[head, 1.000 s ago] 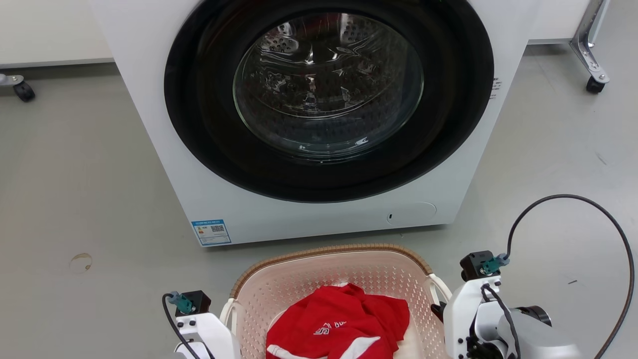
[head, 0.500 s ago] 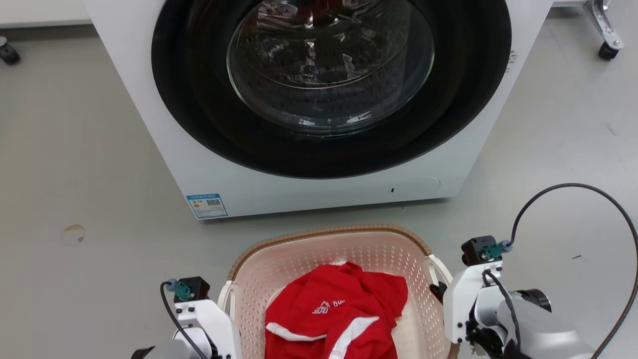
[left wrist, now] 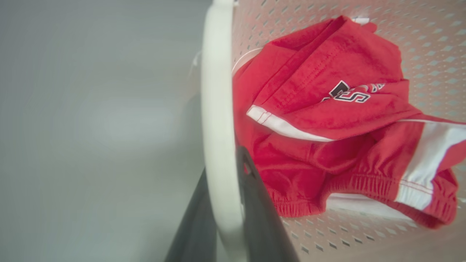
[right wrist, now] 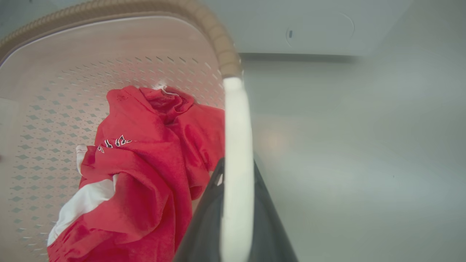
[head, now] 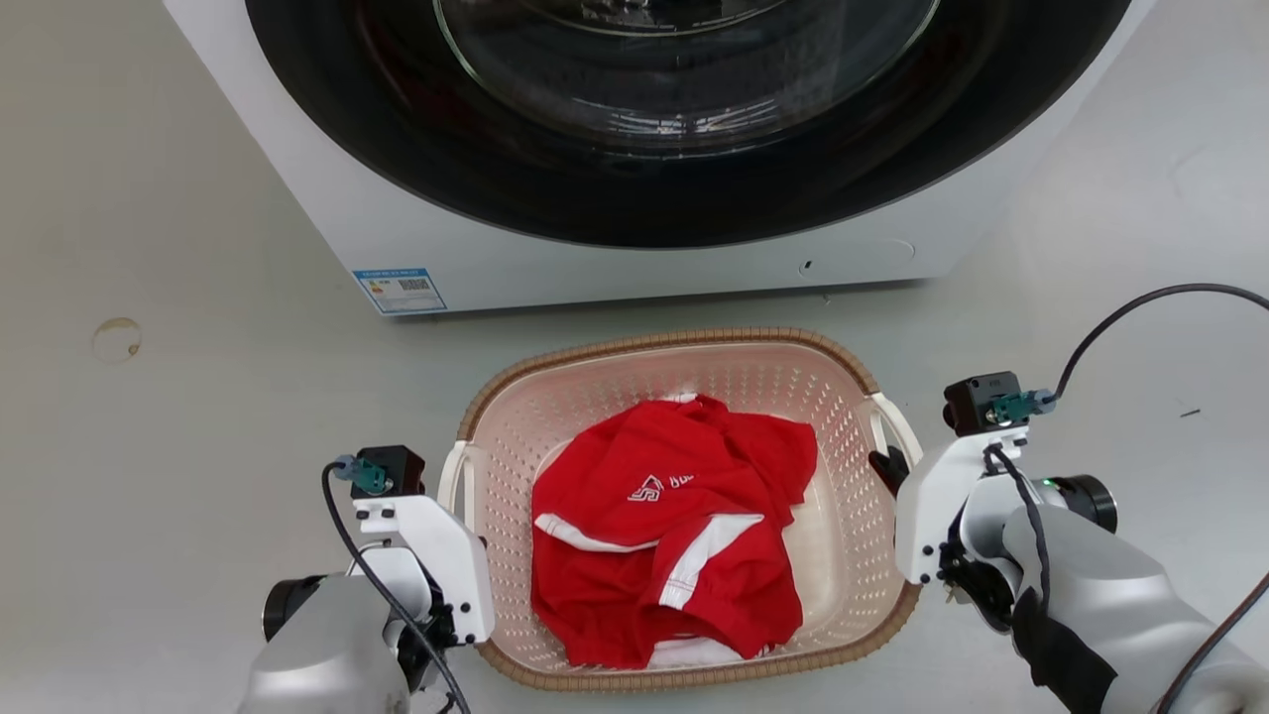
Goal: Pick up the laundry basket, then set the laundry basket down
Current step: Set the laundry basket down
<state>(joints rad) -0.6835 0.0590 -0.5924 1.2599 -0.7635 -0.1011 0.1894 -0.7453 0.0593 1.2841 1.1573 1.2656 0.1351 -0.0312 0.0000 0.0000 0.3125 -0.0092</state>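
Grey floor point(head: 178, 446) before the washer point(head: 634, 260): the basket point(head: 669, 343) lies between both arms, equally near. Left gripper point(left wrist: 224, 218) pinches the left handle point(left wrist: 214, 109), right gripper point(right wrist: 236, 207) the right handle point(right wrist: 236, 120)

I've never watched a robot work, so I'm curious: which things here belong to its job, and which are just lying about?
Part of the job: laundry basket; left gripper, fingers astride one white handle; right gripper, likewise on the other.
Just lying about: washing machine; red garment inside the basket; stain on the floor.
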